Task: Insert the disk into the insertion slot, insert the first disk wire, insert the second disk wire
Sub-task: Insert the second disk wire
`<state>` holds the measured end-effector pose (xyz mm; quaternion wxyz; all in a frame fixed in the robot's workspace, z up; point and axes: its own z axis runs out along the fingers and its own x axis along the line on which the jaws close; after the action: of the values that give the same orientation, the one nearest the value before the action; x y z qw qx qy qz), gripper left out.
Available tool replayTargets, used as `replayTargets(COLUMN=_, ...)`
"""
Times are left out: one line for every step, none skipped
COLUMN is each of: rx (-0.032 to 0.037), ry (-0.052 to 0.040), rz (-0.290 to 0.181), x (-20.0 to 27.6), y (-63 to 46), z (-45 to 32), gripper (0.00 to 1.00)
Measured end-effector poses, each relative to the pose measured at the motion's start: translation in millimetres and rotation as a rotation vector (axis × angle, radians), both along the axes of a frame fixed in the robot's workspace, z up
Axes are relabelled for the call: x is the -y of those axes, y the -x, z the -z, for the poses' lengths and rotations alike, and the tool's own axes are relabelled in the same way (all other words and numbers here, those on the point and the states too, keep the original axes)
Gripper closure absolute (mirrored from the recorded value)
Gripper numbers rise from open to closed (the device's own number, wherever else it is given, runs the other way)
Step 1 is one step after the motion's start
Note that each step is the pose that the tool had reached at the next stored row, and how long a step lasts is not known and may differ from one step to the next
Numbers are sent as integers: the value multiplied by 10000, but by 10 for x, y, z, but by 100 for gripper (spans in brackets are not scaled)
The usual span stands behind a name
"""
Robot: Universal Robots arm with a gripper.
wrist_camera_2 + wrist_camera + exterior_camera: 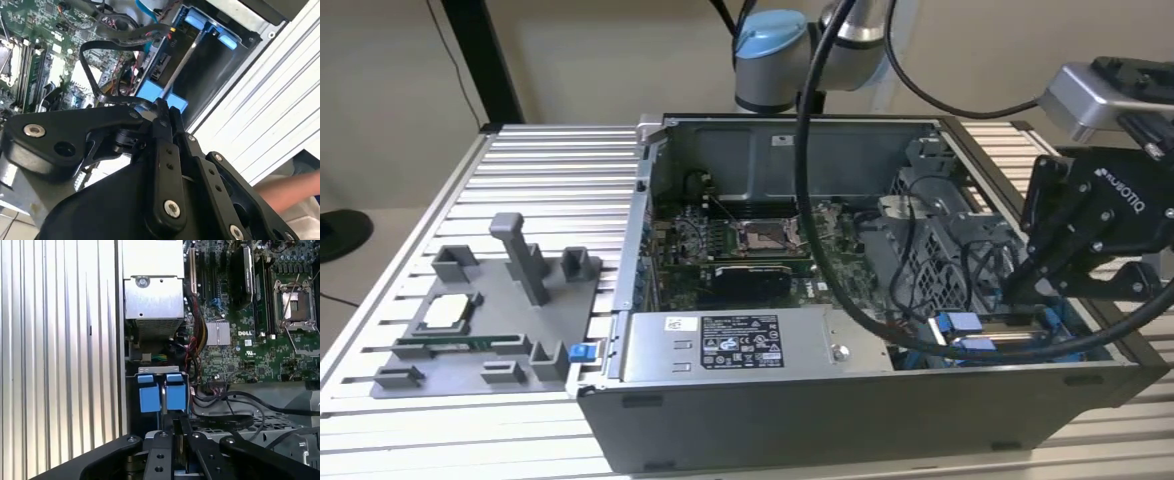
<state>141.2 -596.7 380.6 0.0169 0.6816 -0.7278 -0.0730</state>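
The gripper hangs low inside the case, at the exterior view's right, over the slot. In both wrist views its fingers stand pressed close together, tips just at the blue tabs of the disk; whether they pinch a tab or merely touch it cannot be told. The disk sits down in the slot, its blue frame against the case's outer wall, with the slot's blue rails showing beyond it in the second wrist view. Black wires loop across beside the disk, near the motherboard. The grey power box with its sticker lies along the case's near wall in the exterior view, and a perforated cage stands behind the gripper. The case rests on a ribbed aluminium table. On the table, at the exterior view's left, a grey fixture holds small parts. A cream wall rises behind, and a dark post stands at the table's far corner. A person's arm shows past the table edge in the second wrist view.
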Motion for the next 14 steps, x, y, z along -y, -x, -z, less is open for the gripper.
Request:
replayTargets(rx=25, ry=-20, rz=0, x=32, y=1, z=7, gripper=100)
replayTargets(rx=48, ry=-36, rz=-1, x=62, y=0, z=14, gripper=100)
replayTargets(rx=74, ry=-57, rz=0, x=94, y=1, z=22, gripper=100)
replayTargets(rx=111, ry=-74, rz=0, x=118, y=2, z=31, gripper=100)
replayTargets(rx=166, ry=-89, rz=0, x=123, y=4, z=41, gripper=100)
replayTargets(rx=235, ry=-103, rz=-1, x=123, y=5, z=46, gripper=100)
replayTargets(rx=316, ry=-127, rz=-1, x=123, y=6, z=49, gripper=100)
replayTargets(rx=398, ry=-149, rz=0, x=122, y=10, z=54, gripper=100)
replayTargets(rx=475, ry=-167, rz=-2, x=119, y=13, z=58, gripper=100)
replayTargets(rx=552, ry=-185, rz=-2, x=114, y=19, z=63, gripper=100)
replayTargets(rx=617, ry=-196, rz=-2, x=105, y=26, z=68, gripper=100)
replayTargets(rx=679, ry=-201, rz=-3, x=91, y=32, z=74, gripper=100)
replayTargets(rx=719, ry=-203, rz=-4, x=71, y=38, z=83, gripper=100)
replayTargets(rx=757, ry=-203, rz=-4, x=47, y=43, z=92, gripper=100)
